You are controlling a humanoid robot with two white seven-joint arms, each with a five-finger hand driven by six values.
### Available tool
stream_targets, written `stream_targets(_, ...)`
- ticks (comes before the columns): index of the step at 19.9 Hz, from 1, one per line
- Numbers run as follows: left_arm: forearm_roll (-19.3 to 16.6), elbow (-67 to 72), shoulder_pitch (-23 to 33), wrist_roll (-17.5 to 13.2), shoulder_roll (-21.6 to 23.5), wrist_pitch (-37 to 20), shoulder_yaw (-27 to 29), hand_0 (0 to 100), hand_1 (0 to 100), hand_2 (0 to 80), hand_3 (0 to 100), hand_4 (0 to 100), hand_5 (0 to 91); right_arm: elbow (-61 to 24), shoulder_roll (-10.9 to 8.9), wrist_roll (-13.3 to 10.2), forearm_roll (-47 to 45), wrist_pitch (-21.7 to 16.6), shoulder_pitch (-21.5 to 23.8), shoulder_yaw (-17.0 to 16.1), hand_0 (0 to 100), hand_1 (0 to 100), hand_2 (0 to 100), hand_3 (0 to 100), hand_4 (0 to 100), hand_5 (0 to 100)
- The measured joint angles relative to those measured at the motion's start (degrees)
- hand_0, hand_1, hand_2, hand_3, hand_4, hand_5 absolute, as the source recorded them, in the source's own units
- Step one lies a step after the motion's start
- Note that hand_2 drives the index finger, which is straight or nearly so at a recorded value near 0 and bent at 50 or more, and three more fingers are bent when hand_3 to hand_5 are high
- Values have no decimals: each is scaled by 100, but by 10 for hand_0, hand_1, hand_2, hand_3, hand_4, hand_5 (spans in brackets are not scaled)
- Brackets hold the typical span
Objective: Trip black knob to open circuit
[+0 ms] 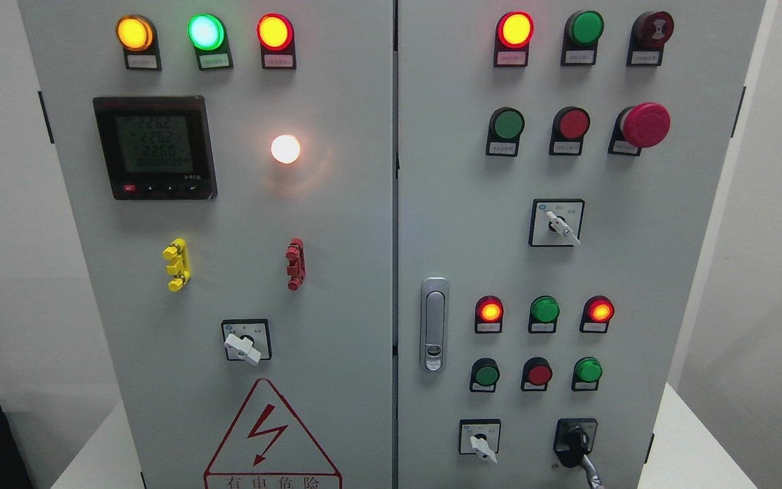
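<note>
The black knob [573,443] sits in a black square plate at the bottom right of the right cabinet door [635,285]. It is turned so that it points down and slightly left. A thin grey metallic piece [592,473] runs from under the knob to the picture's bottom edge; I cannot tell what it is. Neither of my hands shows in the head view.
A white selector switch [482,445] is left of the knob, and another [244,347] is on the left door. Lit indicator lamps, push buttons, a red mushroom button [646,125] and a door handle [434,324] cover the panel. A white table edge [690,441] lies at the right.
</note>
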Motion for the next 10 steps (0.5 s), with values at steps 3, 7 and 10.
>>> stream_targets(3,0,0,0,0,0,0,0,120,389,0,0,0,0,0,-43,-9,-3,2,-2,29,561,749,0,1000,1000,940)
stream_targets(7,0,0,0,0,0,0,0,120,389,0,0,0,0,0,-84,-41,-4,4,-4,78,562,749,0,1000,1000,940)
stream_targets(10,0,0,0,0,0,0,0,120,389,0,0,0,0,0,-84,-61,-4,4,-5,86,563,749,0,1000,1000,940)
